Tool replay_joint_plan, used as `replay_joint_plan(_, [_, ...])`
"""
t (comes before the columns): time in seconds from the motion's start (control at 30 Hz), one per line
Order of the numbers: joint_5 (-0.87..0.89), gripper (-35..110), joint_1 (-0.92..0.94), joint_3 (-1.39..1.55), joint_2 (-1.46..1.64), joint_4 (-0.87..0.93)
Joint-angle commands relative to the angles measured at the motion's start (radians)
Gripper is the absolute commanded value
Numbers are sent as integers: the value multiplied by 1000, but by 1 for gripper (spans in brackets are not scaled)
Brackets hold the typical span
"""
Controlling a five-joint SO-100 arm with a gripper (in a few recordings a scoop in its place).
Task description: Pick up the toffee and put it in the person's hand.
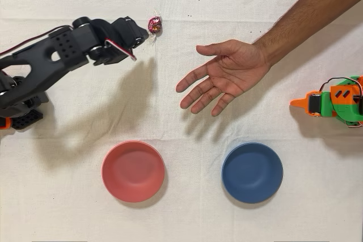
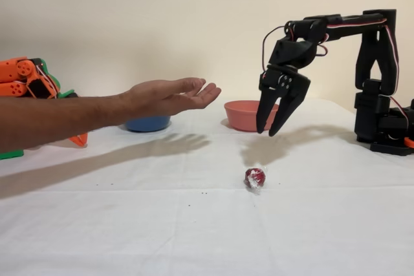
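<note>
Shiny magenta toffee (image 1: 155,25), clear twisted ends pointing about 12 and 7 o'clock overhead, lies at the parted, empty gripper's (image 2: 270,127) 3 o'clock.

I am reaching my black jointed arm (image 2: 362,30) out, elbow high, wrist bent down, with my black two-finger gripper (image 2: 271,128) hanging in the air, jaws parted, seemingly holding nothing.
</note>
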Motion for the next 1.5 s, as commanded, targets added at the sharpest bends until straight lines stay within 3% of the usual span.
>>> replay_joint_plan(0.0, [3,16,-18,-94,3,-35])
replay_joint_plan(0.3, [-6,25,-25,-132,-94,-75])
replay_joint_plan(0.97, [-37,27,-92,-316,-284,-54])
replay_joint_plan(1.47, [-95,31,-84,-169,-250,-120])
